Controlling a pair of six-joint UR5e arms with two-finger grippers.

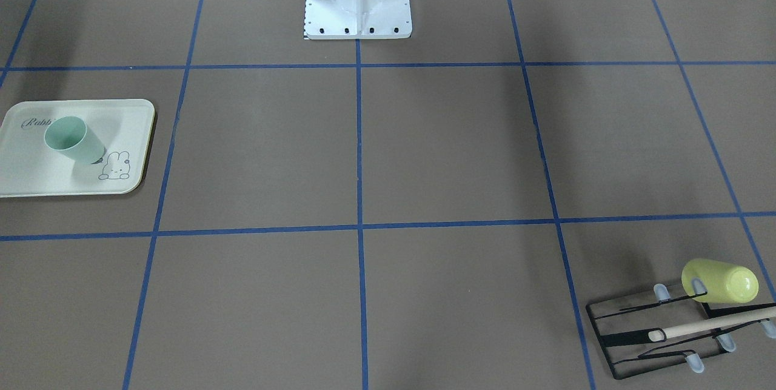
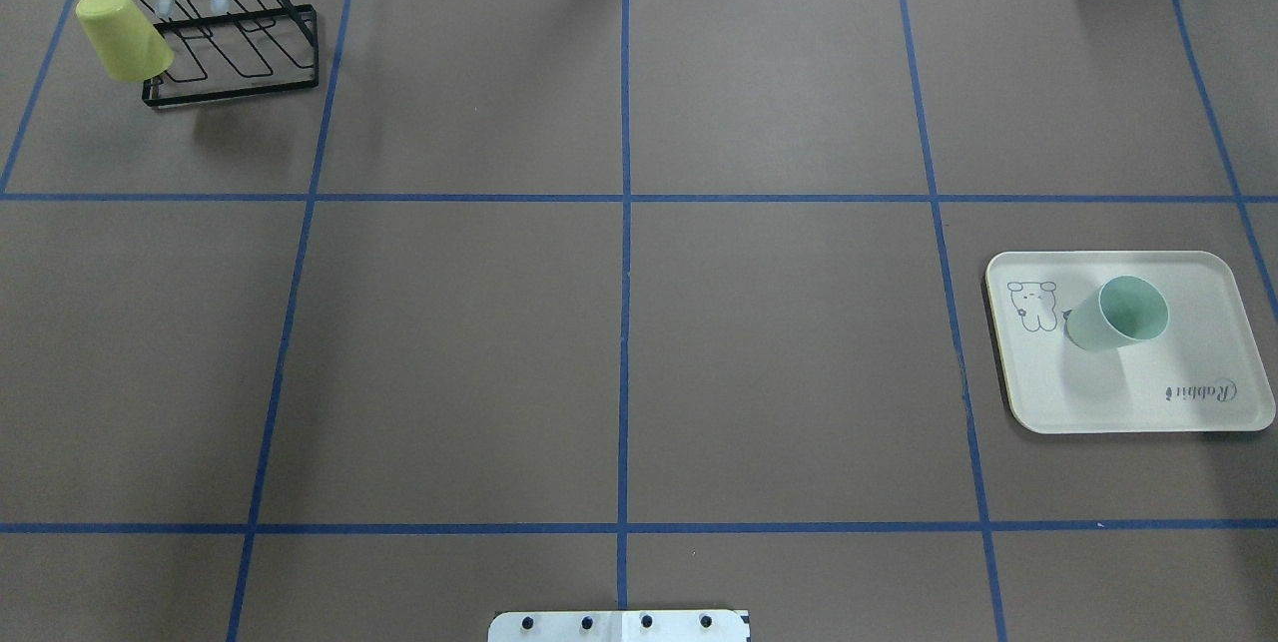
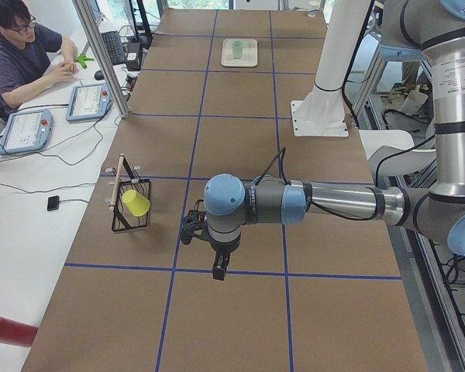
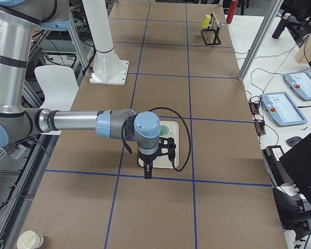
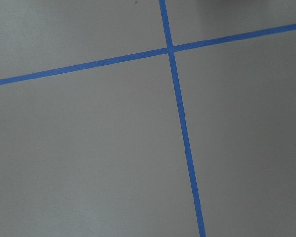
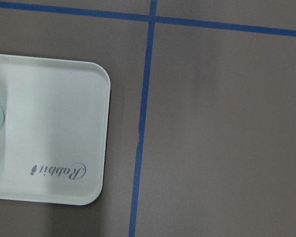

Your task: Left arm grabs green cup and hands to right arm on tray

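As the green cup [image 2: 1118,315] stands mouth-up on the tray [image 2: 1198,402], I judge it light, stiff, slick: pinch its wall. I cannot tell whether left end effector [image 3: 218,270] or right end effector [image 4: 147,173] is open.

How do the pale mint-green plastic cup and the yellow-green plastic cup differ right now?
Colour: the mint-green cup is bluish, the yellow-green cup lime. Place: the mint one stands on the cream tray; the yellow one sits on the black wire rack. Pose: mint mouth-up; yellow inverted, tilted. Both are smooth, handleless tumblers.
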